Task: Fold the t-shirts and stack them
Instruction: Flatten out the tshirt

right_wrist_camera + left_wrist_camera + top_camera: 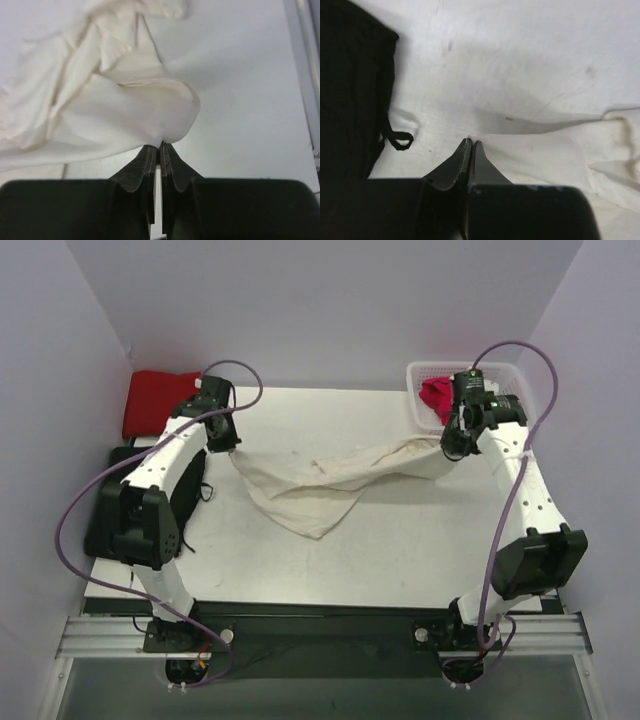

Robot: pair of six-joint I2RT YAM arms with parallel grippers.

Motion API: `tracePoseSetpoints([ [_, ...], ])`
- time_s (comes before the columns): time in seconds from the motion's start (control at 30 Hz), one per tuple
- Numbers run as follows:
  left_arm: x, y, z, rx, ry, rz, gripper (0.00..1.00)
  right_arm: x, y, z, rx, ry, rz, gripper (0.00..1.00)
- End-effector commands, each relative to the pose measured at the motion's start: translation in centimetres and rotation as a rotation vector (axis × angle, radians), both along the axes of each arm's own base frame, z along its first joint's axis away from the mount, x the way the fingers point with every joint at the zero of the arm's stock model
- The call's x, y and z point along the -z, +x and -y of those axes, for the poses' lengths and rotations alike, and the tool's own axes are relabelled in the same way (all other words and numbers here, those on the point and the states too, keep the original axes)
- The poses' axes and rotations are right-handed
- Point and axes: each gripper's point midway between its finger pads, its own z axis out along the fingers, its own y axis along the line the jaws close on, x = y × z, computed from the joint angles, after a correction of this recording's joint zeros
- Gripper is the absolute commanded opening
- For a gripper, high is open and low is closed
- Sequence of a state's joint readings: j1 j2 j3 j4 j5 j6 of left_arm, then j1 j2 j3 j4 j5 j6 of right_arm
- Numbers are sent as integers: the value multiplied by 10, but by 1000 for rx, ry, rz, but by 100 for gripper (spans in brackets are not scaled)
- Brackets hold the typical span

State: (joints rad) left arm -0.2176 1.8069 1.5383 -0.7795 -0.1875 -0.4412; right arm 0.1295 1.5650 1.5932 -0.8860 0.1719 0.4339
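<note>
The cream-white t-shirt (310, 490) hangs strung between both arms over the middle of the table (400, 550), its slack belly sagging to a point on the near side. The left gripper (471, 145) is closed on a thin edge of it, and the right gripper (161, 146) is pinched shut on a rounded fold. The left hold looks slight, so a hard pull apart could tear it free. The cloth is also twisted, so it may lie down creased. A black cloth (350, 75) lies just left of the left gripper and could snag. At the far right a white basket (480, 370) holding a magenta-pink shirt (435, 397) crowds the right arm. A folded red shirt (155, 402) sits far left.
</note>
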Motion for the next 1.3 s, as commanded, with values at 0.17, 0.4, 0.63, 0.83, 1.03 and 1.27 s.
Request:
tracePoseSetpoints([
  [0.17, -237, 54, -27, -55, -64, 591, 0, -148, 32, 40, 65, -121, 375, 0],
  [0.4, -373, 40, -38, -67, -148, 975, 0, -213, 35, 34, 31, -60, 580, 0],
  [0.63, -465, -22, -37, -22, -228, 1252, 0, -258, 9, 6, -71, 75, 738, 0],
  [0.83, -528, -94, -44, 22, -208, 1448, 0, -287, -34, -4, -122, 99, 836, 0],
  [1.03, -557, -146, -49, 51, -171, 1550, 0, -333, -90, 4, -116, 100, 1008, 0],
  [1.27, -572, -195, -67, 3, -90, 1648, 0, -346, -108, 1, -127, 133, 1070, 0],
])
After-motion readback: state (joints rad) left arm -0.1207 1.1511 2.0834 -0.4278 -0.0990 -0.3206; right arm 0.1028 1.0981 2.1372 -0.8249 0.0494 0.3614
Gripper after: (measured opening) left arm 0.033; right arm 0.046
